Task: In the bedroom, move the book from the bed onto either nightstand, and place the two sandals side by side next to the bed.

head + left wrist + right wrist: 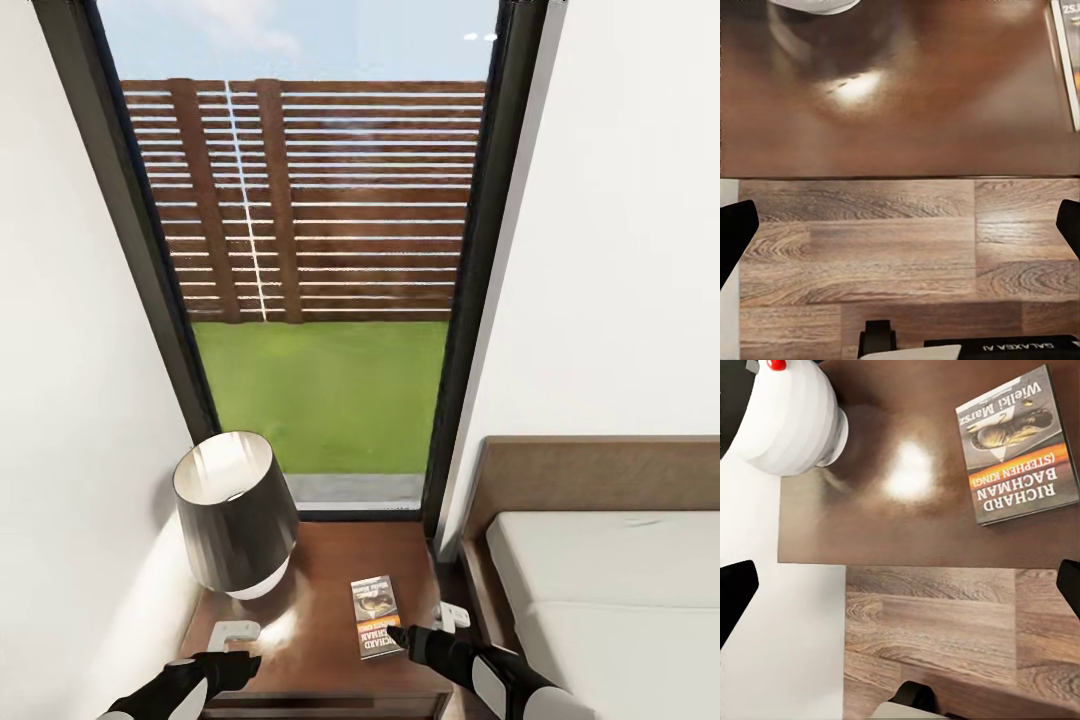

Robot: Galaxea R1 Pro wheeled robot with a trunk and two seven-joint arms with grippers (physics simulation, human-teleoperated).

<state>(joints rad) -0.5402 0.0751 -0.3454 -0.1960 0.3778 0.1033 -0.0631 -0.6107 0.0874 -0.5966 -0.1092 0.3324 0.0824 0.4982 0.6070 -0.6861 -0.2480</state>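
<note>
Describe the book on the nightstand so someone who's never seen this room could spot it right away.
Find the tall window facing the slatted fence; below it, left of the bed, stands a dark brown nightstand. The book lies flat on its top, right of the lamp. It is the one thin, flat item there, with an orange band and white lettering reading RICHARD BACHMAN.

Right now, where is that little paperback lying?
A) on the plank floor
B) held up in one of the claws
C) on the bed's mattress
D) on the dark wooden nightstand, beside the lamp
D: the book lies flat on the glossy top of the nightstand, to the right of the lamp in the head view; the right wrist view shows its cover flat on the same dark wood.
</note>
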